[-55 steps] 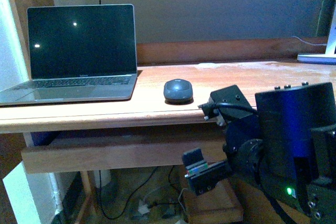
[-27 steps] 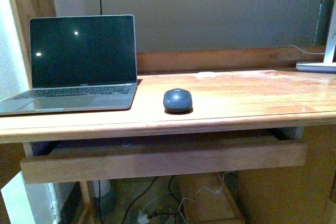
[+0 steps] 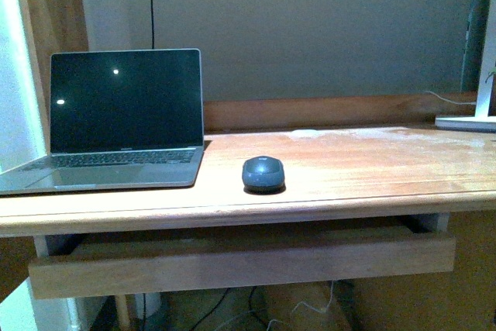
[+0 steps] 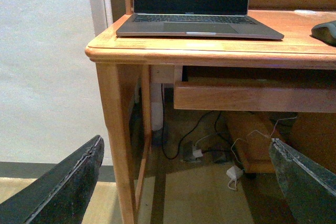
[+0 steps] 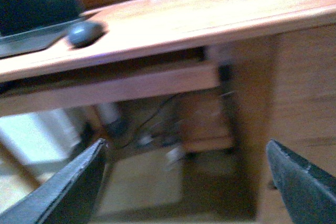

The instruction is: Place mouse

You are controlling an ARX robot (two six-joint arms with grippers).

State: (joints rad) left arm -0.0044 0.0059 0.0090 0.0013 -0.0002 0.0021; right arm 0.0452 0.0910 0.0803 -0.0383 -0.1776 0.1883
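The mouse [image 3: 263,173], a small dark grey-green dome, lies on the wooden desk [image 3: 364,168] near its front edge, just right of the open laptop [image 3: 116,125]. It also shows in the left wrist view [image 4: 325,31] and, blurred, in the right wrist view [image 5: 84,33]. Neither arm shows in the front view. My left gripper [image 4: 191,182] is open and empty, low in front of the desk's left leg. My right gripper [image 5: 186,179] is open and empty, low below the desk's front edge, well apart from the mouse.
A pulled-out wooden drawer [image 3: 240,257] sits under the desktop. A white lamp base [image 3: 465,122] with a cable stands at the far right. Cables and a power strip [image 4: 202,150] lie on the floor under the desk. A white wall is to the left.
My right arm, which filled the lower right of the front view a second ago, has dropped out of it. The camera view has tilted slightly upward. The mouse has not moved.
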